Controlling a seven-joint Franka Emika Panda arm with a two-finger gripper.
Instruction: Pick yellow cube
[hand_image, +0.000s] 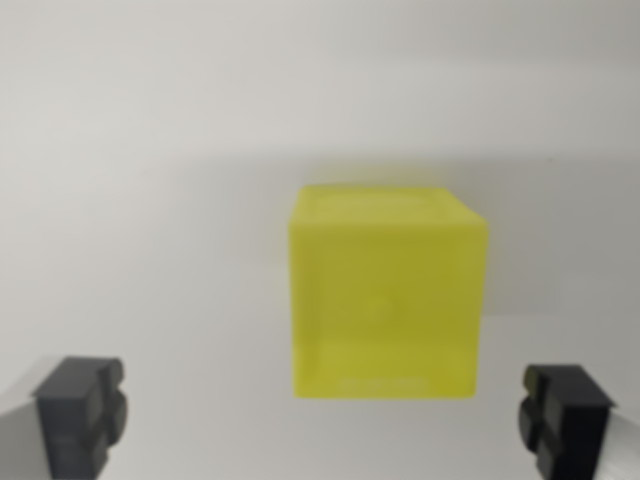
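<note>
Gripper (325, 420) is spread wide, nothing held. Yellow cube (385, 292) sits on the pale tabletop (150, 200) still beyond the fingertips, and closer to the wrist view's right one, so closing now would shut on air short of it instead of pinching cleanly.

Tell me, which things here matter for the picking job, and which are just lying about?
Part of the job:
- yellow cube
- gripper, open, its two dark fingers still short of the cube, not touching it

Just there:
- plain white surface under the cube; nothing else in view
</note>
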